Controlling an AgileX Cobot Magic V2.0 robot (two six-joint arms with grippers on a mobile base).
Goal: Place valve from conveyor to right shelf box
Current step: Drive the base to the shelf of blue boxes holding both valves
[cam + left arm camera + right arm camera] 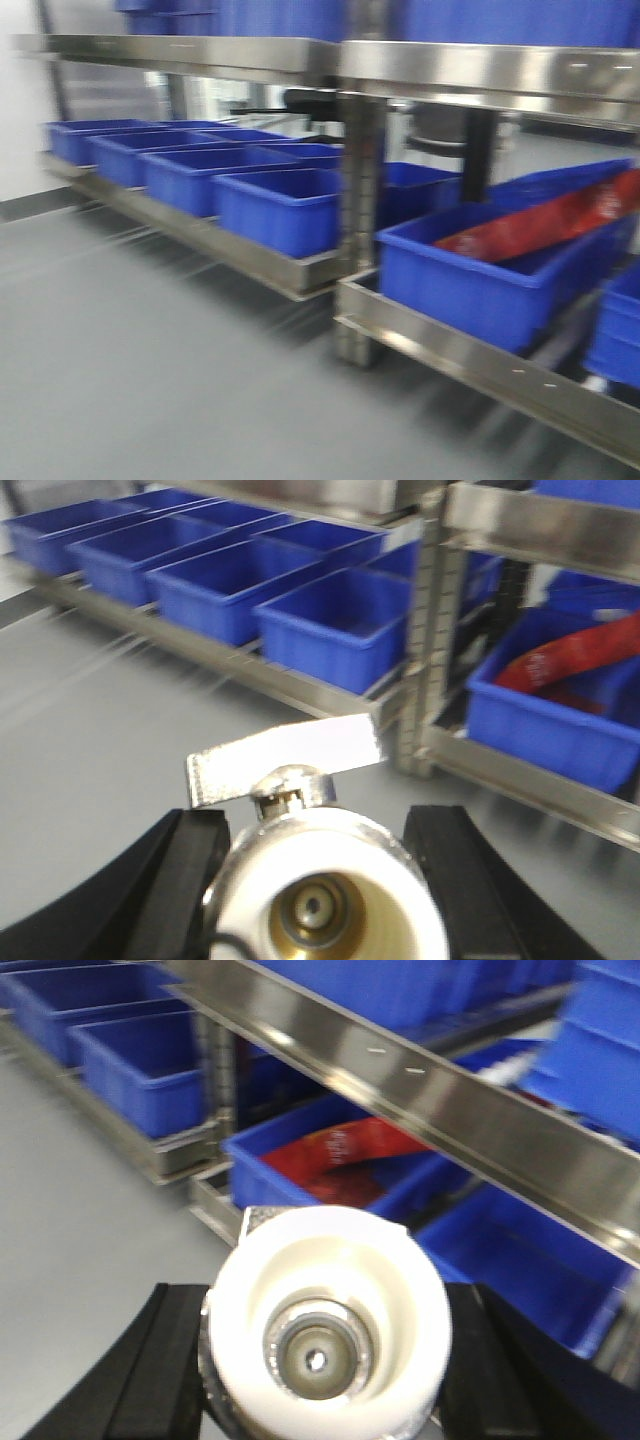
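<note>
Our left end effector (320, 885) is closed on a valve (330, 900). Its black fingers (185, 880) press against either side of the metal body. The valve's white open end faces the wrist camera, with a brass core inside. Its flat silver handle (290, 755) sticks out on top, slanting up to the right.

Our right end effector (325, 1360) grips a second valve (325, 1290) in the same way. A black finger sits tight on each flank and the white mouth is turned to the camera.

Both valves are held above the grey floor (150, 380), near a steel shelf (480, 365). On the shelf's low tier, to the right of the upright post (355, 200), stands a blue box (460, 285). A red pack (545, 225) lies slanted in it.

Left of the post, a row of blue boxes (270, 205) runs away to the far left on the same tier. In the right wrist view, the box with the red pack lies just beyond the second valve, under a steel rail (480, 1110). All three views are blurred, so we cannot make out finer detail.
</note>
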